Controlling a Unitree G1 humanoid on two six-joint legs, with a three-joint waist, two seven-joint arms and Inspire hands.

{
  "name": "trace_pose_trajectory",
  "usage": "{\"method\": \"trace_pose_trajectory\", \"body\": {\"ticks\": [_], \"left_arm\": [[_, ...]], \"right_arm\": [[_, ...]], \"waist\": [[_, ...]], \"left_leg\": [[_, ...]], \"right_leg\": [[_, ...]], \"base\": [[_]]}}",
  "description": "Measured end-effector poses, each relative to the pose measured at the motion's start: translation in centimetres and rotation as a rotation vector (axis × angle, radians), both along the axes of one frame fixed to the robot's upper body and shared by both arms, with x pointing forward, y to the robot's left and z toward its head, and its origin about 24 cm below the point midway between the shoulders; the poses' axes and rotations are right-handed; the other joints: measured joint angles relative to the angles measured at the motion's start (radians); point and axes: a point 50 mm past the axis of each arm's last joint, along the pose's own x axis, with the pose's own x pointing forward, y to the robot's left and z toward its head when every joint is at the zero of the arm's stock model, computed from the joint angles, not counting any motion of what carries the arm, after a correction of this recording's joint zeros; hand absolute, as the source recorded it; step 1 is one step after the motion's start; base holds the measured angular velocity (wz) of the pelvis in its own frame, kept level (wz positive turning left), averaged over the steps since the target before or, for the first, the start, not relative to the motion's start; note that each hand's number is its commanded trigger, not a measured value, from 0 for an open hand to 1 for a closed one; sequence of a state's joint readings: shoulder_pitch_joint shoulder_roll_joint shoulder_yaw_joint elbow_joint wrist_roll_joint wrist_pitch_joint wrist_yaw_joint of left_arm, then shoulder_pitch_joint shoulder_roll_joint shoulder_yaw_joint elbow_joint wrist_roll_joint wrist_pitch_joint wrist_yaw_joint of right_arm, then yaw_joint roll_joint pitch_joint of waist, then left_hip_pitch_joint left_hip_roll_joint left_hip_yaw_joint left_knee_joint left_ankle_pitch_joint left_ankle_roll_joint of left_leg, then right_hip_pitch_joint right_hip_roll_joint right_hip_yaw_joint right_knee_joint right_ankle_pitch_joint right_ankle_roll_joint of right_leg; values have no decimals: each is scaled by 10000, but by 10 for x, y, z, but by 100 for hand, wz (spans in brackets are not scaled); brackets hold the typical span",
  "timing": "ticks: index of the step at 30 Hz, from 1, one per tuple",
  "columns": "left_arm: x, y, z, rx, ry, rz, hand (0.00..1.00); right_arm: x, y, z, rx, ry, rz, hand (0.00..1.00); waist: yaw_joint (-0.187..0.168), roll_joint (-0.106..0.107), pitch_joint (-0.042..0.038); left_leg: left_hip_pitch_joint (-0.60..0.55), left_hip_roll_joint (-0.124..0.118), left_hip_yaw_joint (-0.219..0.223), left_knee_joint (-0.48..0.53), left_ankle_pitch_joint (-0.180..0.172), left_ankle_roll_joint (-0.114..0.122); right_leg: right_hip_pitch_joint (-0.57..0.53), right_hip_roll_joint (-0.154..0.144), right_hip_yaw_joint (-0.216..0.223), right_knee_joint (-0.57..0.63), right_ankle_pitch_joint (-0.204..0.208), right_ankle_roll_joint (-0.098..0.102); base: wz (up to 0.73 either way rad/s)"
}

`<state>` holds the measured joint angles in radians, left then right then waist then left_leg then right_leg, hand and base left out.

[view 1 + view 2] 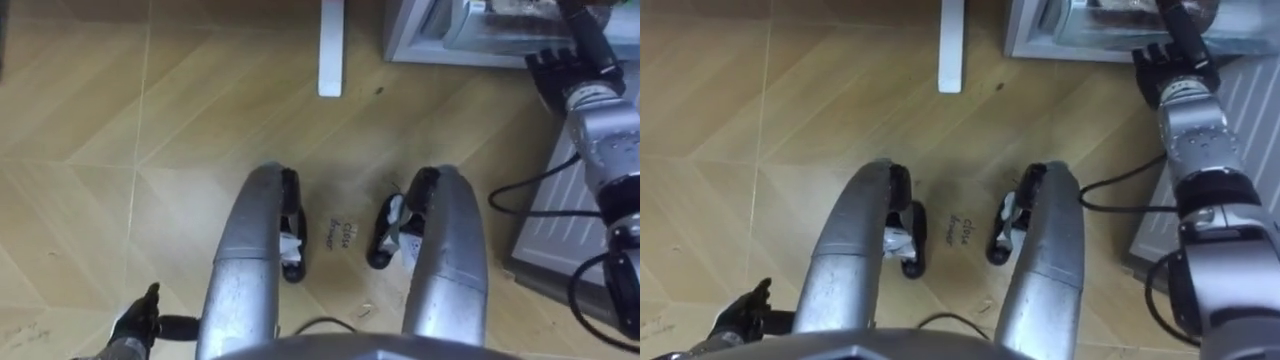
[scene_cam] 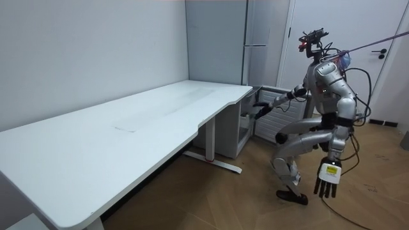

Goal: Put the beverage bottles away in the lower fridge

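Observation:
I squat on the wood floor in front of the lower fridge compartment point(image 1: 440, 35), which stands open at the top right of the eye views. My right arm reaches forward, and my right hand point(image 1: 560, 70) point(image 1: 1165, 65) point(image 2: 261, 108) is at the compartment's front edge. A dark, elongated thing point(image 1: 1185, 25) runs from that hand into the fridge; I cannot tell whether it is a drink or whether the fingers are curled round it. My left hand point(image 2: 328, 179) point(image 1: 140, 318) hangs low beside my left leg with straight fingers, holding nothing.
A ribbed white panel point(image 1: 1240, 120), seemingly the open fridge door, lies beneath my right arm. A white table leg point(image 1: 330, 50) stands ahead, left of the fridge. The long white table point(image 2: 128, 128) fills the room view's left. The tall grey fridge point(image 2: 255, 45) rises behind it.

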<state>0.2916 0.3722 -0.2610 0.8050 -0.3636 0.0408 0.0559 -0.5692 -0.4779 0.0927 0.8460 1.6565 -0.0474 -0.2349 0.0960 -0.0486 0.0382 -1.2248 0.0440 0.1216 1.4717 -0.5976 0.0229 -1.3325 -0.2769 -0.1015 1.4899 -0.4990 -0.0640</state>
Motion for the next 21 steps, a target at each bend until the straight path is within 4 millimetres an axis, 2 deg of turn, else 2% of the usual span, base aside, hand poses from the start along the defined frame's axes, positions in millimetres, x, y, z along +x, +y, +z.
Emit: {"method": "trace_pose_trajectory", "body": {"ticks": [3, 5, 8, 10, 12, 15, 18, 20, 21], "left_arm": [[-13, 3, 0, 69, 236, 162, 0], [-23, 4, -1, 125, 468, 301, 0], [-29, 4, -1, 1, 466, 683, 0], [-28, 4, 0, -27, 344, 731, 0], [-32, 4, 0, -126, 265, 988, 0], [-37, 5, 0, -208, 280, 1262, 0], [-44, 4, 0, -290, 437, 1262, 0], [-47, 7, 1, -276, 511, 1253, 0], [-48, 8, 1, -261, 523, 1246, 0]], "right_arm": [[4, -2, 9, -2, -232, -373, 0], [6, -2, 20, 63, -462, -613, 0], [11, -1, 30, 55, -696, -784, 0], [12, -2, 32, 65, -786, -915, 0], [12, -1, 31, 151, -785, -928, 0], [12, 0, 30, 177, -747, -878, 0], [11, -2, 30, 205, -827, -1069, 0], [10, -5, 29, 274, -985, -1281, 0], [10, -6, 29, 341, -1072, -1334, 0]], "waist": [[218, 66, -17], [412, 69, -12], [564, 107, 7], [688, 114, 11], [711, 125, 17], [736, 333, 27], [975, 570, 45], [1048, 657, 46], [1083, 667, 52]], "left_leg": [[96, -41, -227, -387, 157, -120], [276, -45, -380, -723, 297, -167], [559, -47, -489, -1105, 432, -319], [702, -50, -549, -1386, 564, -381], [939, -42, -560, -1769, 714, -431], [1245, -59, -695, -2351, 1010, -540], [1487, -72, -684, -2803, 1297, -562], [1588, -254, -699, -3214, 1605, -552], [1587, -256, -700, -3281, 1677, -572]], "right_leg": [[318, -77, -386, -352, 22, -132], [625, -142, -662, -615, 29, -353], [1067, -206, -975, -907, -40, -494], [1279, -222, -1118, -1140, -44, -525], [1561, -301, -1288, -1449, 4, -638], [2022, -354, -1552, -1981, 112, -563], [2272, -361, -1658, -2393, 298, -602], [2398, -695, -1874, -2585, 371, -607], [2407, -735, -1928, -2627, 404, -632]], "base": [[20], [19], [18], [18], [13], [16], [6], [21], [18]]}}
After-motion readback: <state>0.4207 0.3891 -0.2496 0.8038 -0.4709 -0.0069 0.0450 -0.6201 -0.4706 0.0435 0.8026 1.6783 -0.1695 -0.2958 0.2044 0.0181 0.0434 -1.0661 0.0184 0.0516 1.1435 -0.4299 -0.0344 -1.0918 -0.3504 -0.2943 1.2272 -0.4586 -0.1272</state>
